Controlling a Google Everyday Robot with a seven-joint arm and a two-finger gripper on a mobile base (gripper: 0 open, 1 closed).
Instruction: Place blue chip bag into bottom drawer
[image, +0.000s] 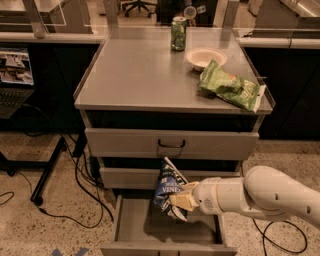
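The blue chip bag (167, 187) is dark navy with white lettering and hangs upright in front of the middle drawer, above the open bottom drawer (135, 225). My gripper (181, 200) reaches in from the right on a white arm and is shut on the bag's lower right side. The bottom drawer is pulled out and shows a plain grey interior. The bag's lower tip hangs just above the drawer's tray.
On the cabinet top lie a light green chip bag (230, 87), a white bowl (204, 56) and a green can (178, 33). The top drawer (171, 144) with a black handle is closed. Cables and a stand leg (47, 170) lie on the floor at left.
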